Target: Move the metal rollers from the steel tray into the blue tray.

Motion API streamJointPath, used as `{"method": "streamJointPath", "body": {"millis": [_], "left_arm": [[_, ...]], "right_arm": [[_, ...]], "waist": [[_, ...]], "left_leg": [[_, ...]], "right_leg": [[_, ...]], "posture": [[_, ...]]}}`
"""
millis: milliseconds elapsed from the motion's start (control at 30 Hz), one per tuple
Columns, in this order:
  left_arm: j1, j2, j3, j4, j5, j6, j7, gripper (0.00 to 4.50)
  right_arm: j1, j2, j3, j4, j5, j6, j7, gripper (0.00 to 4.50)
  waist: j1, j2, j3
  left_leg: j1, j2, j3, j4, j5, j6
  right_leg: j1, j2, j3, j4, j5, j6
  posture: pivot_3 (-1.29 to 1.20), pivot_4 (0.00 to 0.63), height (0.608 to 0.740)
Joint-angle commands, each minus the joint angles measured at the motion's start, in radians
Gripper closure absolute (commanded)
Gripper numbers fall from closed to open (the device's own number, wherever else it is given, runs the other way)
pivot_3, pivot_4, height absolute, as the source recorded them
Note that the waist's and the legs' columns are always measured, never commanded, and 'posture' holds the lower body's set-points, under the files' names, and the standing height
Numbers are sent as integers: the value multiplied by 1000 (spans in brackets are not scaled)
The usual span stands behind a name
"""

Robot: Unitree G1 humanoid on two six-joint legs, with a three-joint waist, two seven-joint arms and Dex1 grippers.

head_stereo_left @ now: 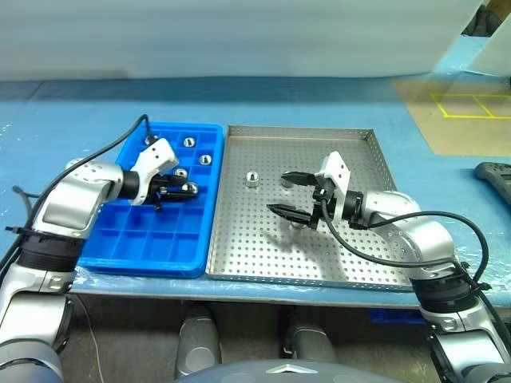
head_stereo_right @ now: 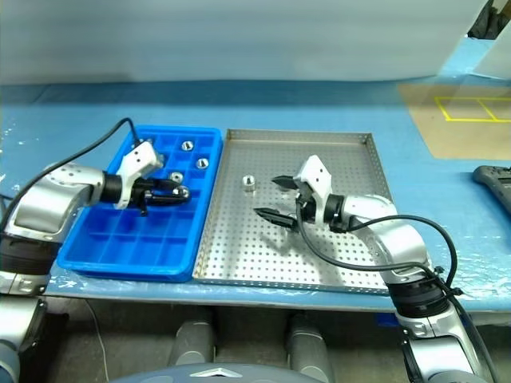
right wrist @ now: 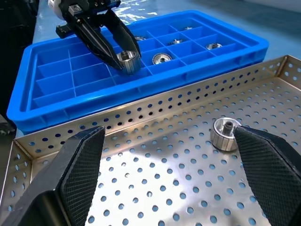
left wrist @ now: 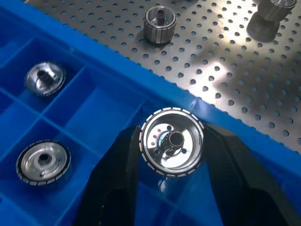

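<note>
My left gripper (head_stereo_left: 185, 190) is shut on one of the metal rollers (left wrist: 171, 141), a shiny ribbed ring with a dark centre. It holds it just above a compartment on the blue tray's (head_stereo_left: 144, 267) right side. Several more rollers lie in the tray's far compartments (head_stereo_left: 205, 159). The steel tray (head_stereo_left: 263, 247) lies right beside it. One roller (head_stereo_left: 251, 179) stands on its perforated floor, and another (head_stereo_left: 299, 224) is partly hidden under my right gripper's lower finger. My right gripper (head_stereo_left: 279, 194) hangs open over the steel tray, pointing towards the standing roller (right wrist: 225, 134).
Both trays sit on a blue-covered table near its front edge. A brown mat with yellow tape lines (head_stereo_left: 463, 112) lies at the far right. A black object (head_stereo_left: 495, 171) rests at the right edge. A black cable (head_stereo_left: 120, 140) loops over the blue tray's far left corner.
</note>
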Motion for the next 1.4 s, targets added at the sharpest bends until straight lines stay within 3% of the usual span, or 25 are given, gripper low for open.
{"method": "streamJointPath", "body": {"millis": [33, 367, 933, 1400], "left_arm": [[35, 46, 83, -72, -27, 26, 47, 2815], [89, 32, 223, -161, -55, 116, 274, 2815], [301, 11, 373, -414, -175, 351, 477, 2815], [331, -12, 355, -376, -171, 331, 576, 2815]], "right_arm": [[-34, 11, 5, 7, 1, -29, 26, 0], [-93, 62, 52, 76, -15, -54, 86, 0], [-172, 106, 95, 201, -54, -100, 193, 0], [-174, 113, 92, 209, -69, -100, 212, 0]], "waist": [[4, 0, 0], [29, 0, 0], [81, 0, 0], [106, 0, 0]], "left_leg": [[-1, 0, 0, 0, 0, 0], [-4, 0, -2, 1, 1, -1], [-9, 1, -4, 3, 1, -1], [-11, 1, -5, 4, 1, -1]], "right_leg": [[-1, 0, 0, 0, 0, 0], [-3, 0, -1, 1, 0, 0], [-5, -1, -5, 2, 0, 0], [-5, 0, -6, 2, 0, 0]], "posture": [[167, 150, 740], [257, 150, 740], [382, 150, 740], [387, 150, 740]]}}
